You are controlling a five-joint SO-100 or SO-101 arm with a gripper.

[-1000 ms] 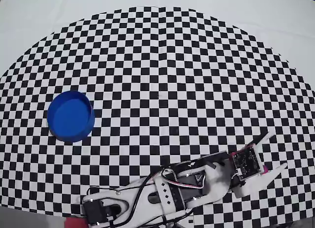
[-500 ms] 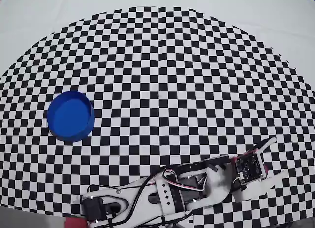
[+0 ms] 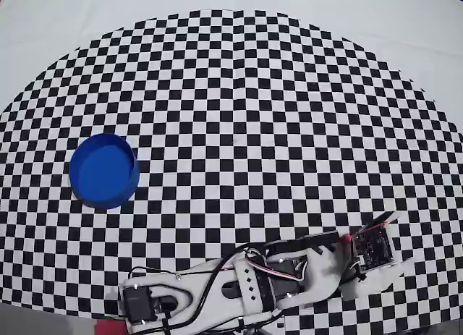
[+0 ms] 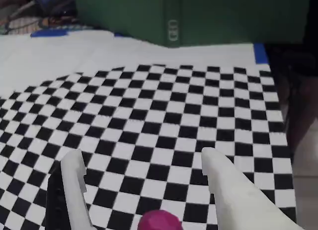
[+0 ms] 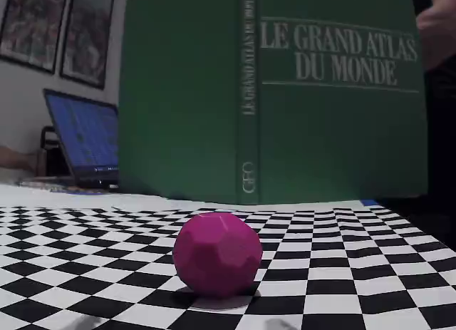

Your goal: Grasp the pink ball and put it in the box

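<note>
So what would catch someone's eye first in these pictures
The pink ball fills the fixed view's foreground on the checkered mat, before a big green atlas. Overhead, the blue box sits far left, and the arm is bottom right, with the open gripper well above the ball.

A checkerboard mat (image 3: 239,118) covers a pale table (image 3: 405,24), and in the fixed view a tall green atlas (image 5: 285,95) stands at twelve o'clock, a lit laptop (image 5: 85,137) and framed pictures (image 5: 57,31) at ten o'clock.
</note>
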